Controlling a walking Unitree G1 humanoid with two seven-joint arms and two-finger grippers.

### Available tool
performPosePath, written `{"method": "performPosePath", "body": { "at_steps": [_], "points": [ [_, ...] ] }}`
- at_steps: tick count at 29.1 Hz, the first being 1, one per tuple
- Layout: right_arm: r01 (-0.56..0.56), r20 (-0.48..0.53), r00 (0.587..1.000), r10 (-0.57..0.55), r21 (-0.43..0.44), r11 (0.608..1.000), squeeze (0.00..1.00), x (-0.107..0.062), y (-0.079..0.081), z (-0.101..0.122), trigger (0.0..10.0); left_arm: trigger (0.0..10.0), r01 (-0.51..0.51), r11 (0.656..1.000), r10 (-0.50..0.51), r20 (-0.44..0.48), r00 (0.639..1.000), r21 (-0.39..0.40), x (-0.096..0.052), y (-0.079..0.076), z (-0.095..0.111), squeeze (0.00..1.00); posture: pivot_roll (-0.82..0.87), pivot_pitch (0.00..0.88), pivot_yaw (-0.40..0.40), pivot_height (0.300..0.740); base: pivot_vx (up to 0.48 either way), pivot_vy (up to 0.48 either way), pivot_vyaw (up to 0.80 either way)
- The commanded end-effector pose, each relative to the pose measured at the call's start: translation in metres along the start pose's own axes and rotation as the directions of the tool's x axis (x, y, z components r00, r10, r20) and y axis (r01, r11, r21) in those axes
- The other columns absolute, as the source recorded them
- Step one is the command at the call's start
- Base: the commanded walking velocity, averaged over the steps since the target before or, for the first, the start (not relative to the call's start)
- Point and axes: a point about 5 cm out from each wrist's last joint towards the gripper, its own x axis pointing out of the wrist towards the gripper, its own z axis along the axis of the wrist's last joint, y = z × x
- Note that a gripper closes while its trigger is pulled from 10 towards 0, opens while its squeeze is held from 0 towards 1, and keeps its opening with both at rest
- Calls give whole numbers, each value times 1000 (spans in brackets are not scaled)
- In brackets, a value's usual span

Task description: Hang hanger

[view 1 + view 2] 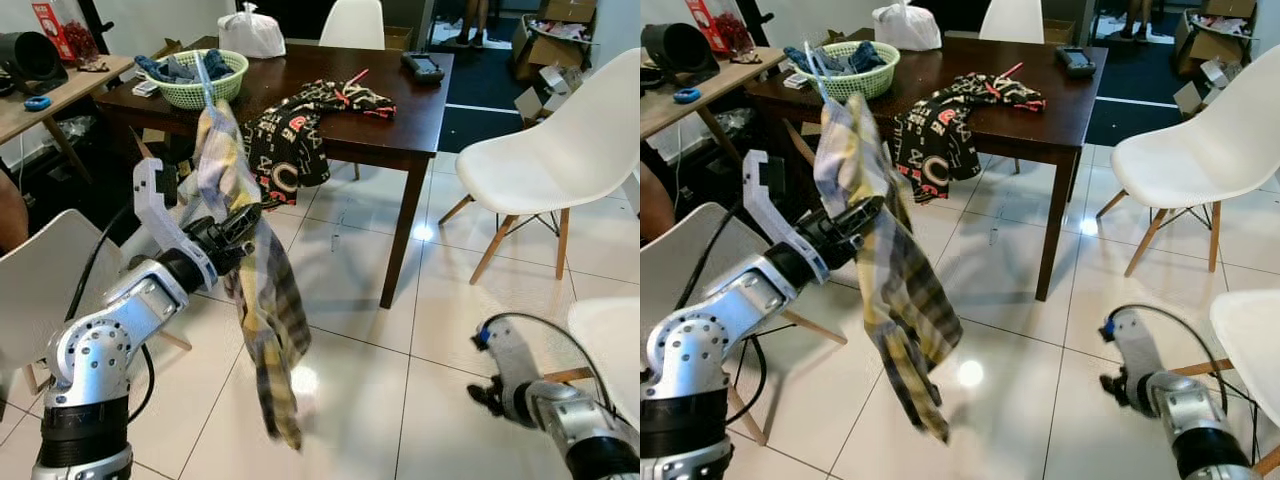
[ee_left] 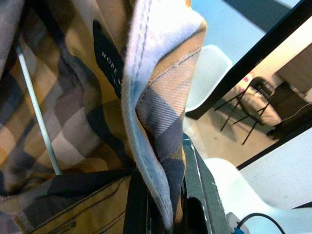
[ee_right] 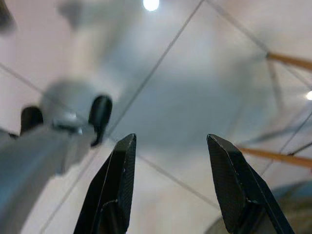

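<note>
A dark wooden surface (image 1: 400, 120) stood as the room's centre, on a floor of pale glossy tiles (image 1: 350, 300) that caught spots of ceiling light. On it sat a green basket (image 1: 195, 85), a white plastic bag (image 1: 250, 35) and a black patterned garment (image 1: 300, 125) draped over its near edge. A white shell chair (image 1: 560, 155) with wooden legs stood beside it; another (image 1: 352, 22) stood behind it. Cardboard boxes (image 1: 545, 45) lay beyond it, on dark flooring.

A basket (image 1: 192, 80) sits at the table's (image 1: 420, 125) left end, a bag (image 1: 251, 33) at its far edge, and a garment (image 1: 300, 125) droops over its near edge. A chair (image 1: 560, 150) stands right.
</note>
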Motion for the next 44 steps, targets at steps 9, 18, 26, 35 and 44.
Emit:
{"method": "performPosePath", "body": {
  "at_steps": [9, 18, 26, 35, 44],
  "points": [
    [16, -43, 999, -18, -35, 999, 0, 2, 0, -7, 10000, 10000, 36, 993, -38, 15, 999, 110, 5, -12, -2, 0, -73, 148, 50, 740, 0, 0, 0],
    [82, 163, 977, -137, 304, 949, 0, 3, -5, 23, 10000, 10000, -13, 986, 15, -12, 1000, 165, 6, 0, -14, 0, -77, 143, 48, 740, 0, 0, 0],
    [29, 415, 861, -293, 536, 844, 0, -9, -5, 59, 10000, 10000, -145, 921, 177, -58, 982, 362, 1, 27, -37, 0, -82, 141, 51, 740, 0, 0, 0],
    [50, 527, 777, -345, 495, 868, 0, -19, -4, 73, 10000, 10000, -241, 811, 306, -36, 951, 533, -5, 48, -45, 0, -83, 143, 50, 740, 0, 0, 0],
    [194, 527, 716, -458, 480, 856, 0, -27, -4, 77, 10000, 10000, -280, 599, 396, 26, 918, 750, -9, 68, -43, 0, -85, 147, 52, 740, 0, 0, 0]
  ]
}}
